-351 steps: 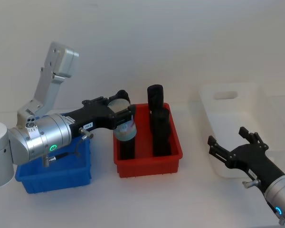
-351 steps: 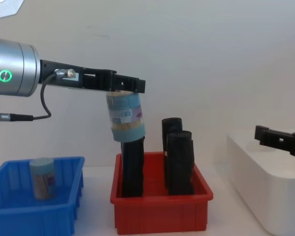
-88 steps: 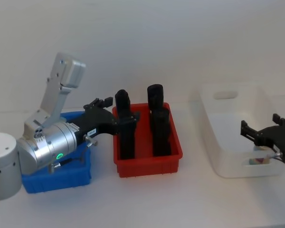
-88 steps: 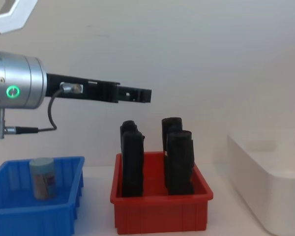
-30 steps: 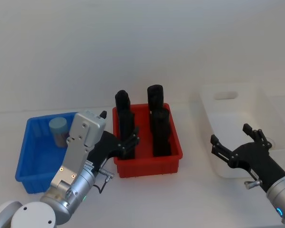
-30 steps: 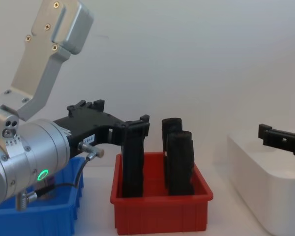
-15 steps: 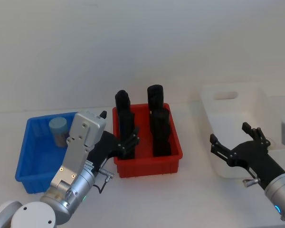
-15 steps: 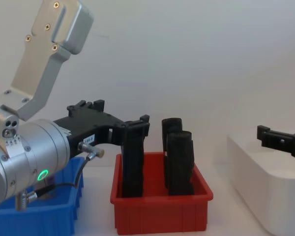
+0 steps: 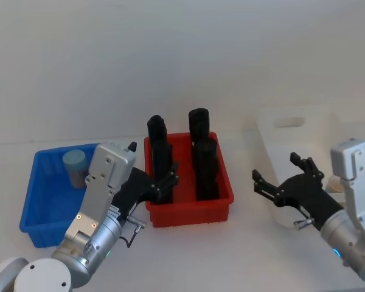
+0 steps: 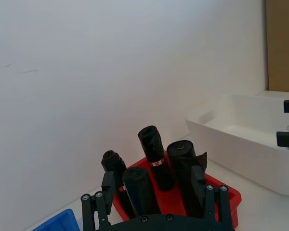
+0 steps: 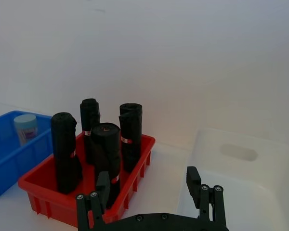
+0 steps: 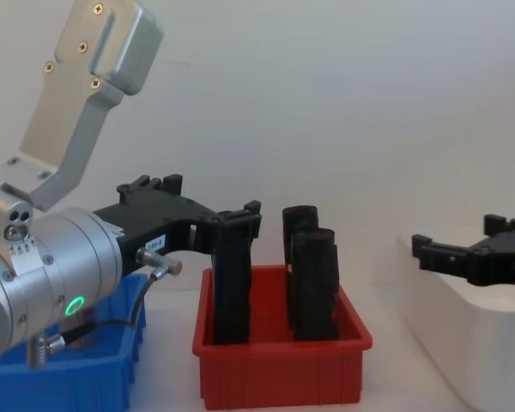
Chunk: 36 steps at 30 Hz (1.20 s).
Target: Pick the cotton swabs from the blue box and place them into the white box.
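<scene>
Since half a second ago the right hand (image 9: 274, 168) has swung leftward, off the front of the white box (image 9: 264, 131) and toward the red bin (image 9: 188, 213), and its pale wrist housing has come into the head view at the right. It hangs above the surface (image 9: 231, 255) at the near left corner of the white box, its fingers spread apart with nothing between them; the right wrist view shows the same spread hand (image 11: 148, 179) looking across at the red bin and the white box (image 11: 241, 139). From the chest view this hand (image 12: 457, 236) shows at the right edge, over the white box's (image 12: 429, 292) rim. By contrast, the left hand (image 9: 168, 181) has kept its place at the near left corner of the red bin, fingers likewise apart and empty (image 10: 153, 183), with the black rolls (image 9: 199, 121) standing upright in the bin beyond it. One tub of the cotton swabs (image 9: 75, 167) stands upright in the far part of the blue box (image 9: 30, 201), left of the red bin and well apart from both hands; it also shows from the right wrist (image 11: 26, 127).
</scene>
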Tool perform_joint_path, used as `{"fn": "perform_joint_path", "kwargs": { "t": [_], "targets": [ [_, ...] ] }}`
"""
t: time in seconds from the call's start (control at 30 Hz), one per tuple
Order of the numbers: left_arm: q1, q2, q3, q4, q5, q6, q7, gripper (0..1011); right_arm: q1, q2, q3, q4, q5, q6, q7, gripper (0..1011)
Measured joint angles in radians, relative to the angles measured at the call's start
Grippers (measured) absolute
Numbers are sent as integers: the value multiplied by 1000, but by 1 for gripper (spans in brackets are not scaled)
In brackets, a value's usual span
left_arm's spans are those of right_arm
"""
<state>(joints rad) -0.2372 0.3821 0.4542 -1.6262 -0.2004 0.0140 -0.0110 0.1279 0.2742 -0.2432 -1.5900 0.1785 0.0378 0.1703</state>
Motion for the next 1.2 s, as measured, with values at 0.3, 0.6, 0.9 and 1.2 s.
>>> {"fn": "perform_joint_path", "kwargs": {
  "t": [0.3, 0.6, 0.9, 1.2],
  "targets": [
    [0, 0, 0, 0, 0, 0, 0, 1004, 91, -42, -11, 133, -19, -35, 78, 1001],
    [0, 0, 0, 0, 0, 0, 0, 1004, 174, -77, -18, 261, -28, -75, 145, 1001],
    [0, 0, 0, 0, 0, 0, 0, 1004, 246, -106, -23, 376, -17, -108, 216, 1002],
    [0, 0, 0, 0, 0, 0, 0, 1004, 296, -130, -33, 459, -5, -137, 262, 1001]
  ]
}}
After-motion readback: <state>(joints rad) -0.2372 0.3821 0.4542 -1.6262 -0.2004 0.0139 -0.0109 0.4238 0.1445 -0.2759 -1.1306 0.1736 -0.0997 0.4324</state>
